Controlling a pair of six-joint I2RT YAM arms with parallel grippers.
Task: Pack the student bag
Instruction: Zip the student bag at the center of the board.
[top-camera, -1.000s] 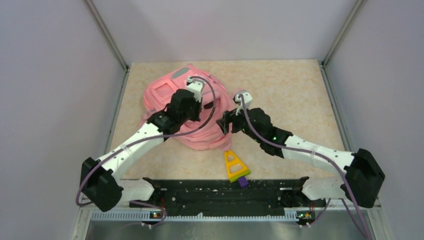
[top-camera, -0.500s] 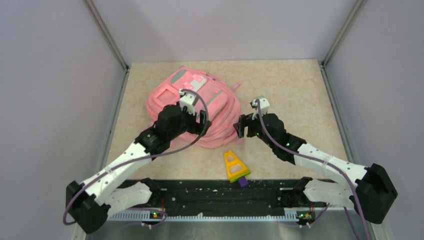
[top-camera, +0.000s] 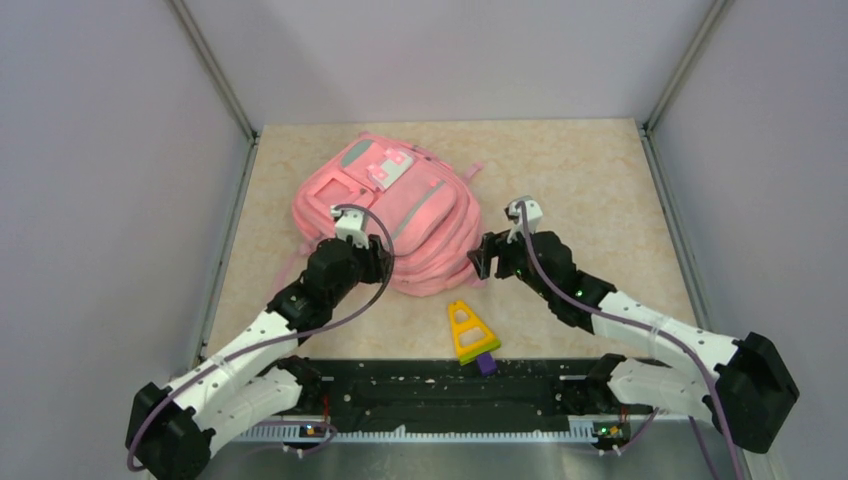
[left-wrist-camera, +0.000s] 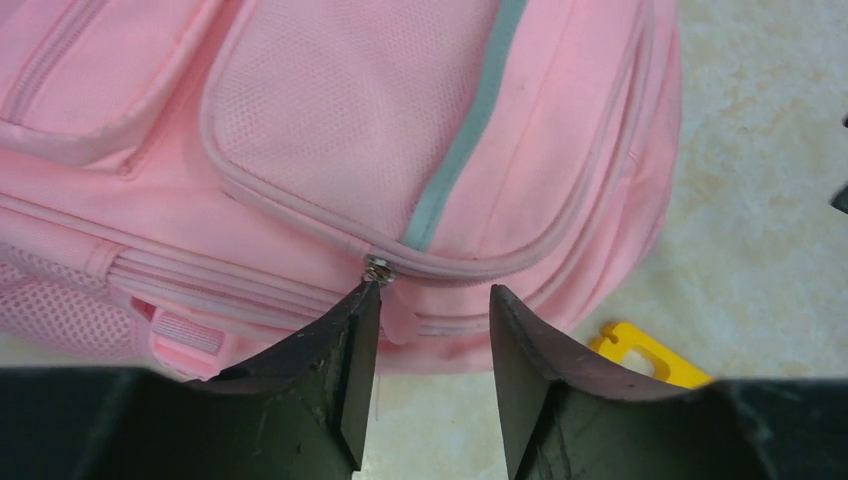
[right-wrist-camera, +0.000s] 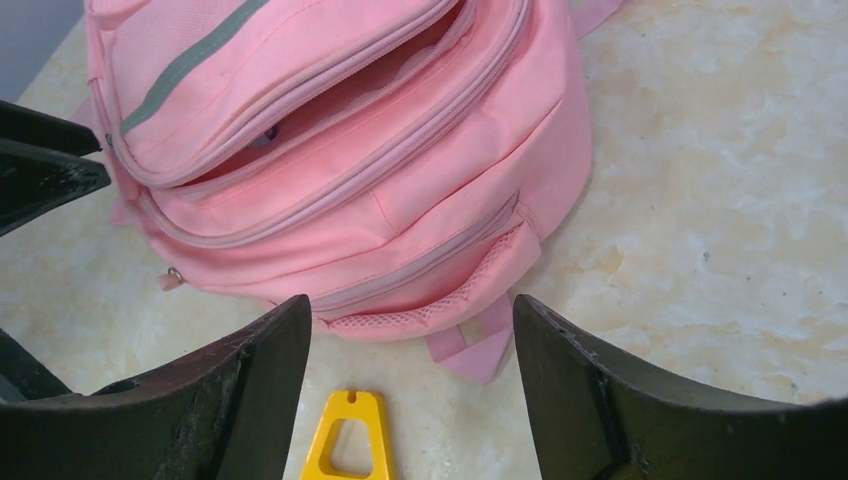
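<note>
The pink student bag (top-camera: 385, 210) lies flat at the table's middle-left, front pockets up. It also shows in the left wrist view (left-wrist-camera: 400, 130) and the right wrist view (right-wrist-camera: 350, 170), where one zipped compartment gapes open (right-wrist-camera: 330, 105). My left gripper (top-camera: 375, 262) is open at the bag's near edge. In its own view (left-wrist-camera: 430, 310) its left fingertip sits just under a metal zipper slider (left-wrist-camera: 378, 268), and a pink pull tab hangs between the jaws. My right gripper (top-camera: 482, 255) is open and empty, just right of the bag; in its own view (right-wrist-camera: 410, 325) the jaws stand wide.
A yellow triangular ruler (top-camera: 468, 330) with a small purple piece (top-camera: 486, 363) at its near end lies on the table between the arms. It also shows in the right wrist view (right-wrist-camera: 348, 445) and the left wrist view (left-wrist-camera: 650, 355). Walls enclose the table on three sides.
Both arms have drawn back toward the near edge, off the bag. The bag, bunched up before, has settled flat with its front pockets showing.
</note>
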